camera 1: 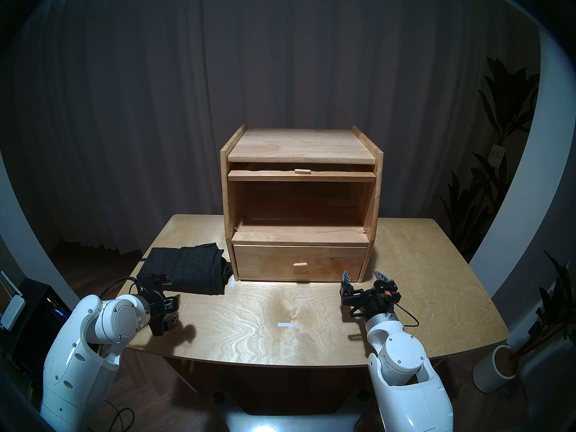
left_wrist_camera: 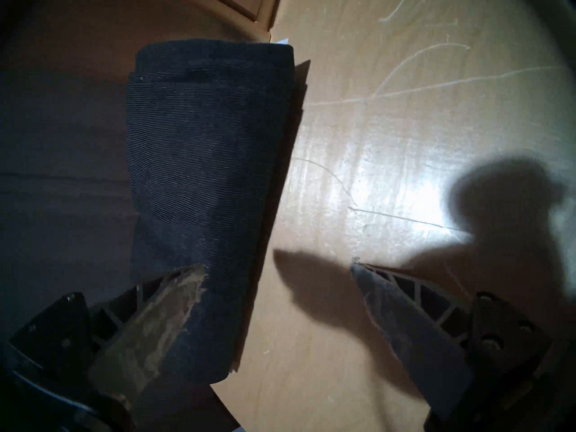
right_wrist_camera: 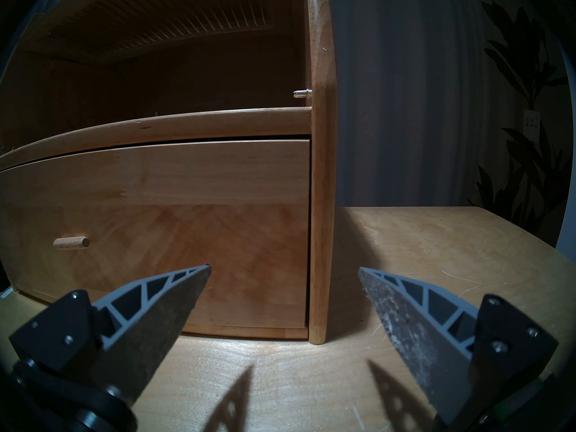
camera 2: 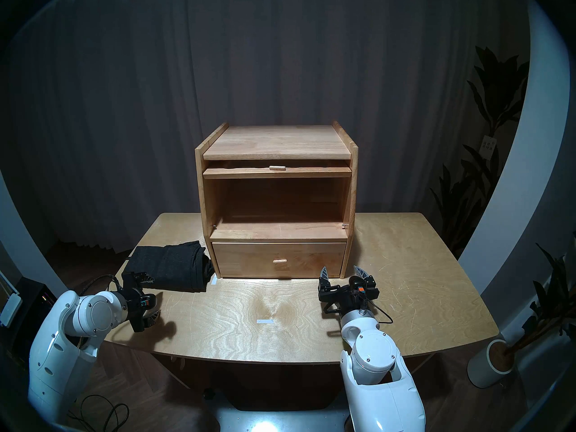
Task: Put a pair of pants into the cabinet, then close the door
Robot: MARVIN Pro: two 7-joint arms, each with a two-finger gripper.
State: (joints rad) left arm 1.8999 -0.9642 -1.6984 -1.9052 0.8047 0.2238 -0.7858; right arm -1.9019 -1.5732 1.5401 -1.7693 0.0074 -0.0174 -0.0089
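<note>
Now | left gripper (left_wrist_camera: 277,266) released over pants (left_wrist_camera: 202,172) (folded) | right gripper (right_wrist_camera: 283,269) released

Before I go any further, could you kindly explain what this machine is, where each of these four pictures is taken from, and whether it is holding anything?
This is a two-armed robot at a wooden table. The two wide pictures come from a stereo camera on its head, nearly the same view twice. The other two come from cameras on its wrists, each looking out between its own gripper's fingers.

On the table stands a small wooden cabinet; its door is slid up under the top, leaving the compartment open and bare, and the drawer below is shut. Folded dark grey pants lie beside the cabinet.

The left gripper is open, one finger over the pants. The right gripper is open facing the cabinet's lower corner. Nothing is held.
</note>
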